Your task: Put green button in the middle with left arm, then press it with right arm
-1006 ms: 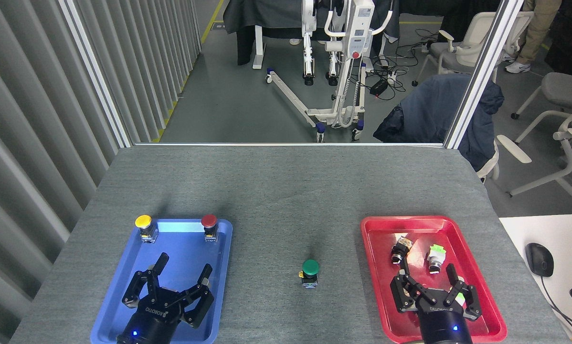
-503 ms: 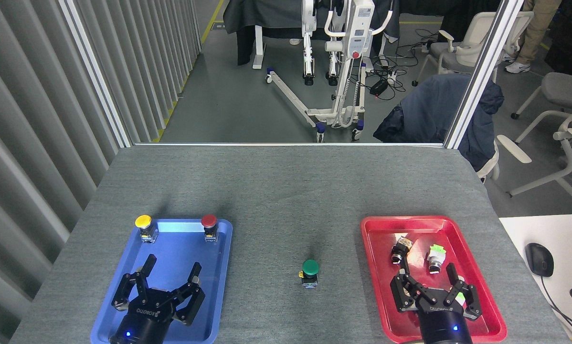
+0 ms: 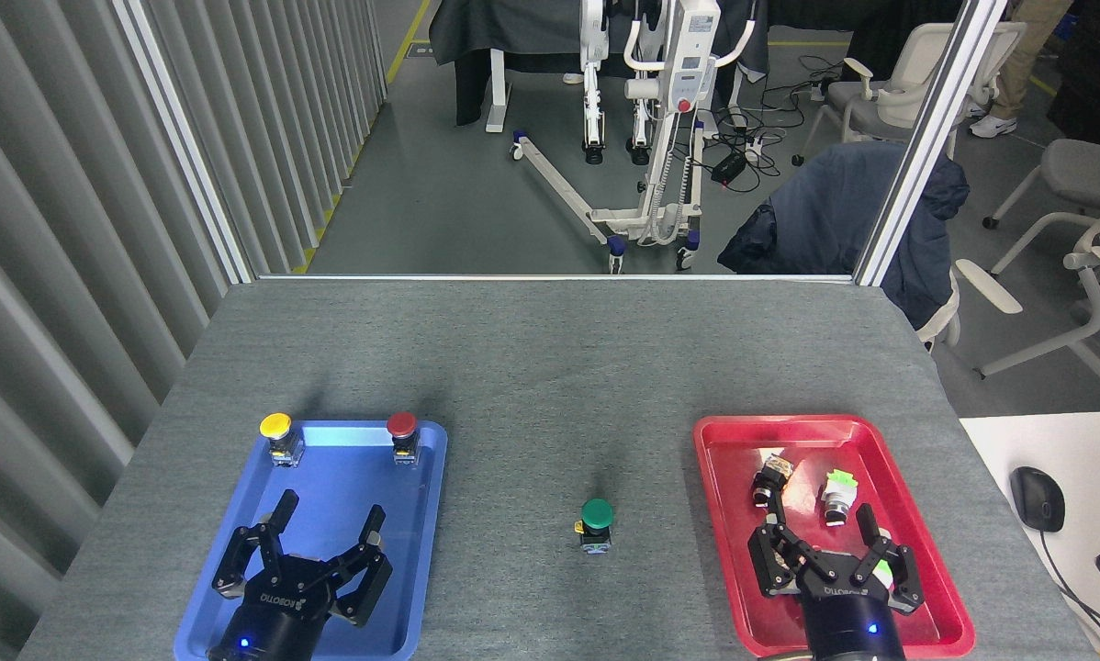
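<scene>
Already the green button point(image 3: 597, 516) stands upright on the bare grey counter point(image 3: 550, 367), in the open stretch between the blue tray point(image 3: 426, 514) and the red tray point(image 3: 724, 514), touching neither. Judging from that, the first half of the job looks done: the button sits in the middle, with its yellow tab toward nine o'clock.

At roughly eight o'clock from the button, the left pincer point(image 3: 316, 542) hangs over the near part of the blue tray with its fingers spread and nothing between them, so it is released. Two other buttons remain at the far edge of that tray: the yellow button point(image 3: 276, 427) at the eleven o'clock corner and the red button point(image 3: 402, 426) at the one o'clock corner.

At about four o'clock from the green button, the right pincer point(image 3: 823, 542) hovers over the near end of the red tray, fingers also splayed and empty. Just beyond its fingertips, toward twelve o'clock, lie two small parts point(image 3: 802, 487) on the tray floor; what they are is hard to tell.

What is left, as I judge it, is the press: the right pincer is well apart from the green cap and nothing shows it pushed down.
</scene>
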Controlling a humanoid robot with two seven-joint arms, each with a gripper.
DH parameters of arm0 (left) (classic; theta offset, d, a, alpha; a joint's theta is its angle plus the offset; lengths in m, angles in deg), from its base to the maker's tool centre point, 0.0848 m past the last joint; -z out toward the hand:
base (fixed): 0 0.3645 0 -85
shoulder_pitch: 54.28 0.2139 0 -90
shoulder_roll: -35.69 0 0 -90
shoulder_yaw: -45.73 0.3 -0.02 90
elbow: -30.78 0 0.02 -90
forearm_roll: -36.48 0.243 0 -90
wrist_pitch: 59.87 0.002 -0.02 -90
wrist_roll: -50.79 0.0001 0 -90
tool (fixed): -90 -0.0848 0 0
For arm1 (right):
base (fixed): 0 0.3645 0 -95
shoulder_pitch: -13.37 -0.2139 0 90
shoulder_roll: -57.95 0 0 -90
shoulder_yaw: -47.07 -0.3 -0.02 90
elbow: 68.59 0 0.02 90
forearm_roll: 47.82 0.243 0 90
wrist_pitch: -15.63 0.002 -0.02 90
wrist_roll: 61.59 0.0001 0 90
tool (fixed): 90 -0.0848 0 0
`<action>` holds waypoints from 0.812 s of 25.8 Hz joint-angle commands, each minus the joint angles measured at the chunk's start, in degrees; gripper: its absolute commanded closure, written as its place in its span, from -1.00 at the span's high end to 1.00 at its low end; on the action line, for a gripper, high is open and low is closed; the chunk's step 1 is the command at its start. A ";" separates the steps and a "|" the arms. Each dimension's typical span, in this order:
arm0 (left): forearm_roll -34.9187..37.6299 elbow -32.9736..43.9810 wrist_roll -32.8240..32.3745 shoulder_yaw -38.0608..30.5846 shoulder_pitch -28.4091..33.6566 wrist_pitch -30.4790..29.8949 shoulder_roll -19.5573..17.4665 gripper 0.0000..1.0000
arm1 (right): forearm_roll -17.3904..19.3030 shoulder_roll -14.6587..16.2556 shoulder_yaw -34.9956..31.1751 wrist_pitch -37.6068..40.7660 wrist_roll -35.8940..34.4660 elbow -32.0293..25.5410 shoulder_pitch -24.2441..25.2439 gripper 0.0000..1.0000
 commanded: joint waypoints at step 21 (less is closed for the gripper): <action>0.09 -0.35 -0.02 -0.58 0.12 -0.44 -0.54 0.96 | 0.00 -1.09 0.17 -0.12 0.10 -0.01 -1.24 0.99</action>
